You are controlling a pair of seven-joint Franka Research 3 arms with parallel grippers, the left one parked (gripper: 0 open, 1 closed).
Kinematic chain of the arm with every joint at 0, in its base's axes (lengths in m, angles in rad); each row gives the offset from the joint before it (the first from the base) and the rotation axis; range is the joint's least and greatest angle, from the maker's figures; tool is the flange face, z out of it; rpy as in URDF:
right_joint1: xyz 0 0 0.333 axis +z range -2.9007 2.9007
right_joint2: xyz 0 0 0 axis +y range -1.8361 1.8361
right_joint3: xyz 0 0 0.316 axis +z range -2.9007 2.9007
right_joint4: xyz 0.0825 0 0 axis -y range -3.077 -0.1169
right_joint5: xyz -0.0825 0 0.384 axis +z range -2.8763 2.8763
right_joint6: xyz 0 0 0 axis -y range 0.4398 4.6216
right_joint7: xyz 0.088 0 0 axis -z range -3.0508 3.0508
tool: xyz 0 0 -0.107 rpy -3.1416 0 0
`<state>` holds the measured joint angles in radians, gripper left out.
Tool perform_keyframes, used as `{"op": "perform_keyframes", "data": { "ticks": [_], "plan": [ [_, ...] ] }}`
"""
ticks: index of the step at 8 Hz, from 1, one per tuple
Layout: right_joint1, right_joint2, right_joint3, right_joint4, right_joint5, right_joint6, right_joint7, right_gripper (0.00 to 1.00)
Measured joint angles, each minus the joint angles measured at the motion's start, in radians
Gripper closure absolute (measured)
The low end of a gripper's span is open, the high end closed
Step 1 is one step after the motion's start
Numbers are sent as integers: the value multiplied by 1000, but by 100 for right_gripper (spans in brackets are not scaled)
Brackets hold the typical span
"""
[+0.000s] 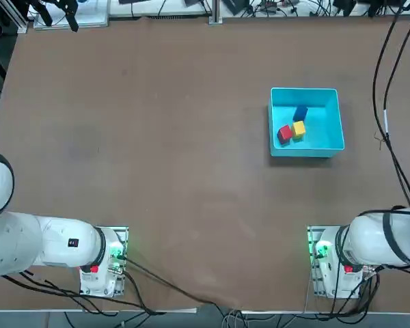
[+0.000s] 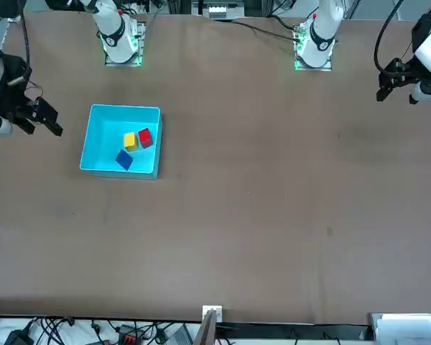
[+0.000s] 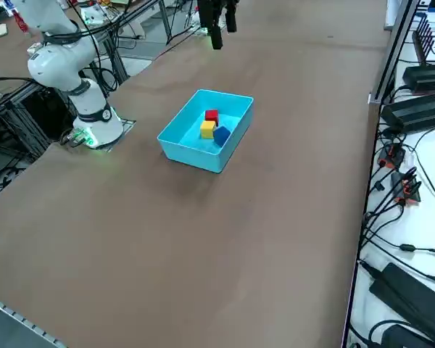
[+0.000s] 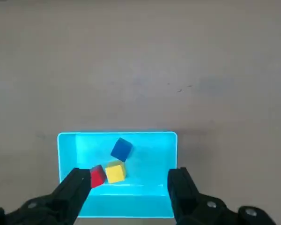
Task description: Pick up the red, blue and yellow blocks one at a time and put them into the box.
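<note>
Box point(image 1: 307, 149): no lettering you can read
Blocks: plain faces, no marks
Table point(image 1: 157, 171): no labels or signs
Arm bases: nothing legible for you there

This was a robotics lab. A broad brown counter point(image 1: 157, 171) carried two white arm bases bolted to metal plates point(image 1: 113, 263) lit by green indicator lights. Black cables point(image 1: 389, 102) trailed off the counter toward three o'clock in the top view, and power adapters point(image 3: 420, 109) with more wiring lay along a shelf beside it. At ten o'clock in the right side view stood an aluminium frame point(image 3: 22, 116) strung with cords.
</note>
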<state>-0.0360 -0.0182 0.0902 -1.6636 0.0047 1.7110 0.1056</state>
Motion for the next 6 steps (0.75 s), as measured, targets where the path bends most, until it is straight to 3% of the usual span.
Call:
{"op": "perform_keyframes", "data": {
  "ticks": [6],
  "plan": [
    [-5, -27, 0, 14, 0, -136, -119, 0]
  ]
}}
